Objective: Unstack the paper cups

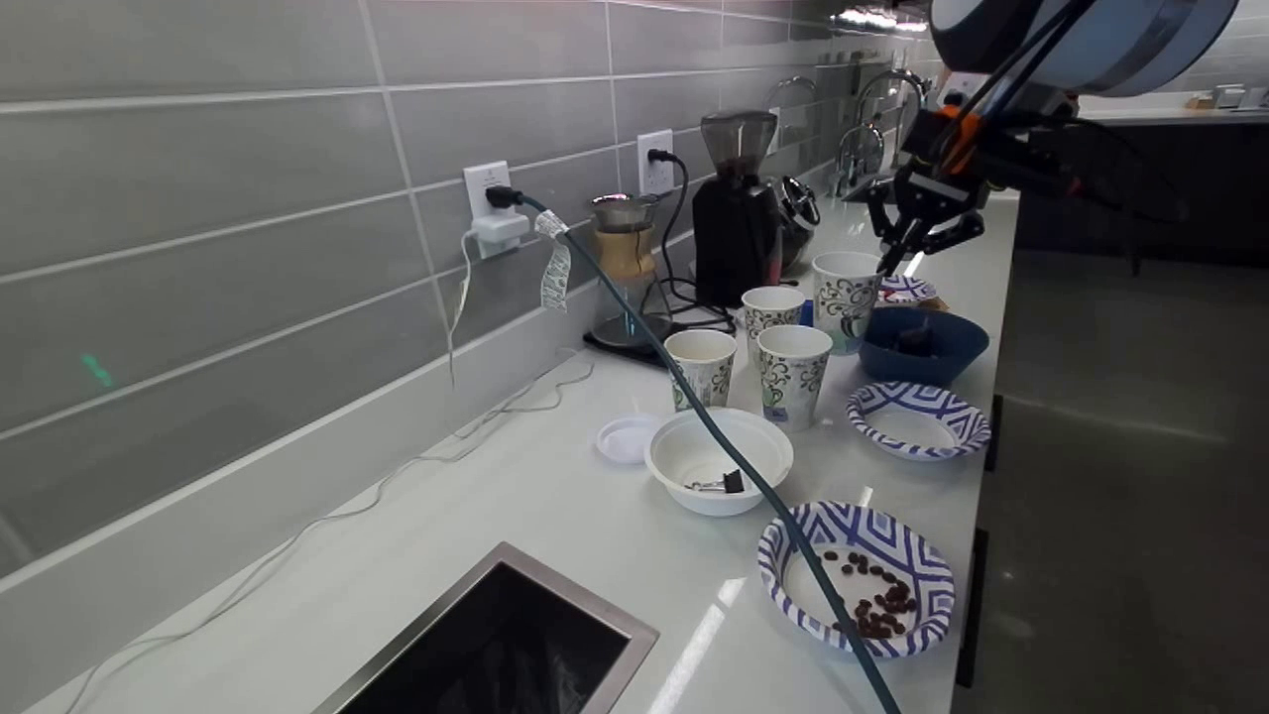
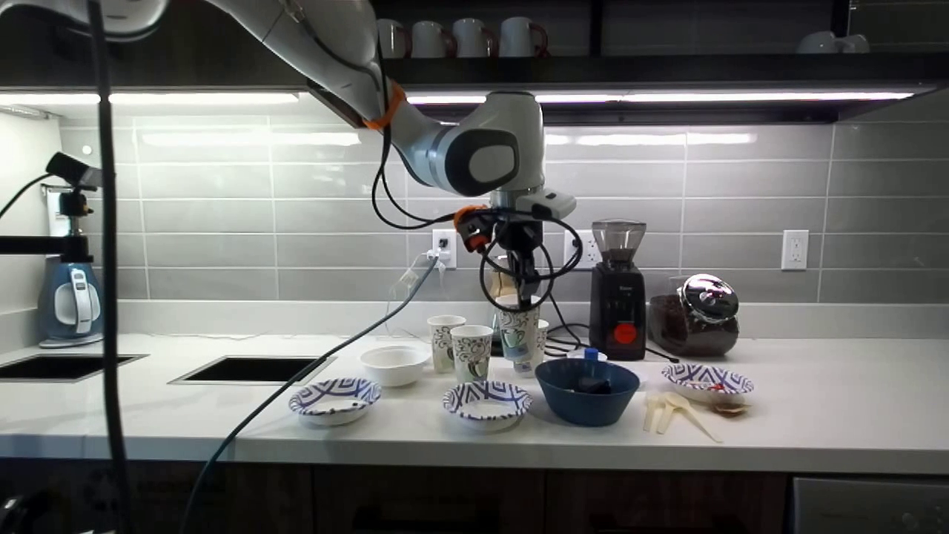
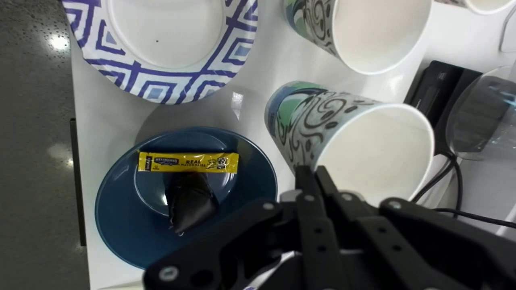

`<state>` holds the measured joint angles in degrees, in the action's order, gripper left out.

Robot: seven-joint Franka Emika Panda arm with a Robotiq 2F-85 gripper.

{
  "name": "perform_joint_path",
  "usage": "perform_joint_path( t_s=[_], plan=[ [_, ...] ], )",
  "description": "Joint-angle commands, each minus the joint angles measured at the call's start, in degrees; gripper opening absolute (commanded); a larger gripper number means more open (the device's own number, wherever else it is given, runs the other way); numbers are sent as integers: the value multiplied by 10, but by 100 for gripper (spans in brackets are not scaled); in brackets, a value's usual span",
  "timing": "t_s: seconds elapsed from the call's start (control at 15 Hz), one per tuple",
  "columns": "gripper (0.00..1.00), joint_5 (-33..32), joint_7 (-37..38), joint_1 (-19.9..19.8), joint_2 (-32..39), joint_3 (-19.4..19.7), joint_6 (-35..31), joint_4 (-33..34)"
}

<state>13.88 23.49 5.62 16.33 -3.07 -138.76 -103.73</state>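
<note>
My gripper (image 3: 313,172) is shut on the rim of a white paper cup (image 3: 306,125) with swirl print; one finger is inside the cup, one outside. In both exterior views the held cup (image 1: 843,312) (image 2: 517,337) hangs upright a little above the counter, below the gripper (image 1: 887,266) (image 2: 525,302). Three more paper cups stand apart and upright: a front cup (image 1: 793,382) (image 2: 471,354), a cup near the wall (image 1: 702,367) (image 2: 443,345) and a cup behind the held one (image 1: 771,309) (image 2: 541,343). The wrist view shows the front cup (image 3: 314,20).
A dark blue bowl (image 1: 922,347) with packets stands beside the held cup. Patterned bowls (image 1: 920,421) line the front edge. A white bowl (image 1: 719,461) holds a binder clip. A green cable (image 1: 714,426) crosses the counter. The grinder (image 2: 619,297) and coffee maker (image 1: 625,268) stand behind.
</note>
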Motion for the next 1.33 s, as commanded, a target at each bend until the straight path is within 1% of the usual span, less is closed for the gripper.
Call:
perform_joint_path(
  t_s=[0.0, 0.27, 0.33, 0.4, 0.53, 0.67, 0.73, 0.87, 0.93, 1.07, 1.13, 1.27],
  plan=[
    [1, 12, 7, 2, 15, -1, -31, -9],
    [1, 13, -5, 1, 29, -3, -52, -15],
    [28, 11, -8, 2, 30, -3, -51, -15],
    [29, 2, -6, 5, 28, -1, -57, -16],
    [42, 1, -11, 7, 20, -3, -59, -14],
    [56, 8, -33, 5, -2, -12, -52, -13],
    [64, 13, -53, 1, -20, -20, -19, -13],
    [78, 15, -97, -5, -57, -31, 69, -9],
    [84, -27, -77, 4, -87, -20, 123, -21],
    [98, -41, -99, 6, -129, -26, 217, -15],
    [100, -71, -94, 9, -147, -23, 267, -5],
    [100, -137, -87, 13, -176, -26, 315, 10]
  ],
)
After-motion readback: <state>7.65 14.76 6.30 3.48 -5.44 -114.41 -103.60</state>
